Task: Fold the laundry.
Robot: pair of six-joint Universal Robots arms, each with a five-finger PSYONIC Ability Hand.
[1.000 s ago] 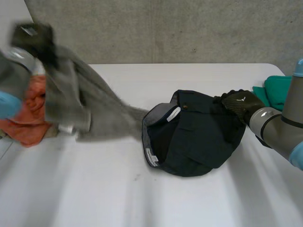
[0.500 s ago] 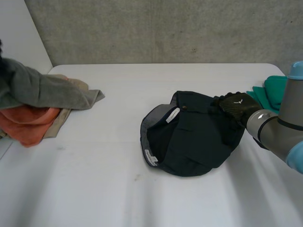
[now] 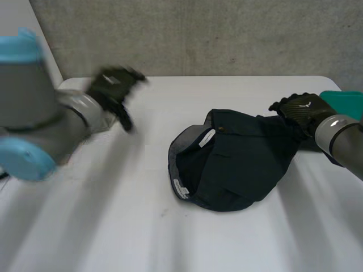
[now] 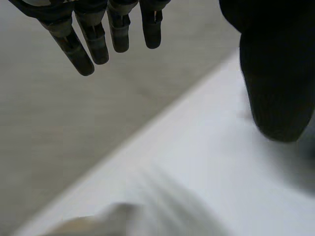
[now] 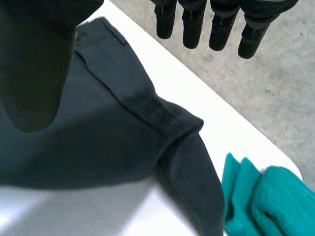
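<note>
A dark navy garment (image 3: pixel 232 161) lies crumpled right of the table's middle, its inside and a white label turned up. My right hand (image 3: pixel 300 109) hovers open at the garment's right edge, just off the cloth. In the right wrist view its fingers (image 5: pixel 192 24) are straight and the thumb stands apart, with the navy cloth (image 5: pixel 113 132) under the palm and nothing held. My left hand (image 3: pixel 113 86) is in the air over the table's back left, fingers spread and empty. Its fingers (image 4: pixel 98 44) are straight in its own wrist view.
A teal cloth (image 3: pixel 343 102) lies at the table's right edge behind my right hand, touching the navy garment's edge (image 5: pixel 266 201). My left arm (image 3: pixel 34 124) crosses the table's left side. A grey wall (image 3: pixel 227 34) stands behind the table.
My left hand dropped the grey cloth on the pile at the left and swung back over the table, now open. My right hand lifted off the navy garment and moved slightly right.
</note>
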